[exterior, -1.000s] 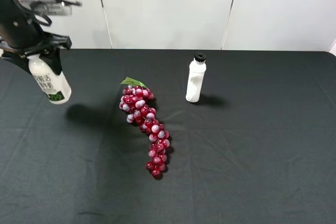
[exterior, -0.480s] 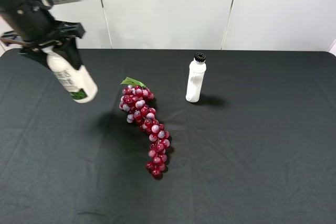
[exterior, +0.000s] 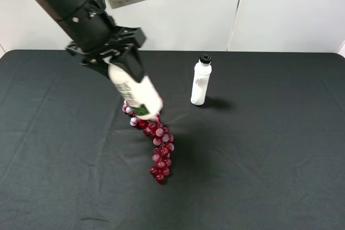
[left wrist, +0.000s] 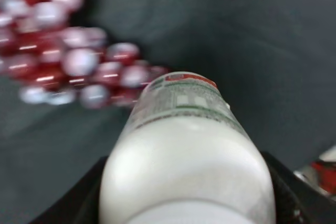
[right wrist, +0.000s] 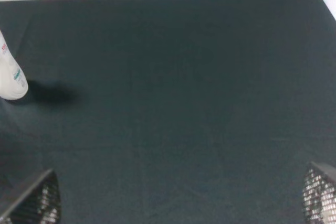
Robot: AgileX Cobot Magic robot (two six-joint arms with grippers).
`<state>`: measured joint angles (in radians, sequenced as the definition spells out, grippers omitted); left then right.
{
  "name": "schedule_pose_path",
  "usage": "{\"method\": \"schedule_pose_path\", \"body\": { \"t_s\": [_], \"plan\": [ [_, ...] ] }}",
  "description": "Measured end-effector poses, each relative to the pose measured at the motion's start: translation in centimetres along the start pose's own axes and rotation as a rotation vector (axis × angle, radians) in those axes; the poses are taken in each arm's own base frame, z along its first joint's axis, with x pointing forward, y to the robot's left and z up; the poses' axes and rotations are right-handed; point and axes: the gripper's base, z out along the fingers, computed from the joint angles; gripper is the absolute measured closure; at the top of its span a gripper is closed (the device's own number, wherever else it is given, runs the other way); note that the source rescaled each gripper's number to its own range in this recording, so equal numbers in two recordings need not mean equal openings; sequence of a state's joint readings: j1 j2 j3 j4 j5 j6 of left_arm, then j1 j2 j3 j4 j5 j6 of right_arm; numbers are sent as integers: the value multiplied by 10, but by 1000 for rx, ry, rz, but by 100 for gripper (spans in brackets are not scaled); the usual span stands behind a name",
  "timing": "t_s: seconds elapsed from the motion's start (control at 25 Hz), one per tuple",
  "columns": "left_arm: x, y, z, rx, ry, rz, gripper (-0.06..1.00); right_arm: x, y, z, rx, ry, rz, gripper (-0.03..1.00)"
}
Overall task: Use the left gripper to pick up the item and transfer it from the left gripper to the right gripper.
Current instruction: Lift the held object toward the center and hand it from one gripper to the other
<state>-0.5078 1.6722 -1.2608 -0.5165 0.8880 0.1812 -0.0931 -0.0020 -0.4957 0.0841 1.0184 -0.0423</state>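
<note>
My left gripper (exterior: 119,64) is shut on a white bottle with a green-edged label (exterior: 135,90). It holds the bottle tilted in the air above the upper end of a bunch of red grapes (exterior: 159,145). In the left wrist view the bottle (left wrist: 186,150) fills the lower middle of the frame, with the grapes (left wrist: 68,61) blurred behind it. My right gripper (right wrist: 178,200) is open and empty, high over bare cloth. Its arm does not show in the exterior high view.
A second white bottle with a black cap (exterior: 201,82) stands upright to the right of the grapes, and its base shows in the right wrist view (right wrist: 10,80). A black cloth (exterior: 269,144) covers the table. White wall panels stand behind.
My left arm has carried the held bottle from the table's far left toward the middle, and it is now over the grapes. The grapes and the standing bottle have not moved.
</note>
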Motion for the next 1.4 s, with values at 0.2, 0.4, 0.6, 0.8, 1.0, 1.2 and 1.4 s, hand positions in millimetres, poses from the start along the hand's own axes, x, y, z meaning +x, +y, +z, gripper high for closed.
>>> {"method": "schedule_pose_path", "body": {
  "t_s": [0.2, 0.4, 0.6, 0.8, 1.0, 1.2, 1.4],
  "plan": [
    [-1, -17, 15, 174, 8, 23, 94, 0, 0, 0, -4, 0, 2, -3],
    [-3, -20, 32, 272, 20, 3, 94, 0, 1, 0, -8, 0, 5, -3],
    [-3, -22, 46, 375, 48, 20, 94, 0, 1, 0, -10, 0, 6, -3],
    [-2, -26, 56, 493, 71, 34, 94, 0, 3, 0, -33, -2, 19, -3],
    [-1, -29, 55, 533, 74, 57, 94, -3, 8, 4, -91, 23, -7, -3],
    [-1, -29, 55, 539, 79, 60, 94, -19, 15, 14, -181, 96, -22, -3],
    [-1, -29, 55, 541, 78, 59, 94, -45, 27, 33, -362, 135, -150, -3]
  ]
}}
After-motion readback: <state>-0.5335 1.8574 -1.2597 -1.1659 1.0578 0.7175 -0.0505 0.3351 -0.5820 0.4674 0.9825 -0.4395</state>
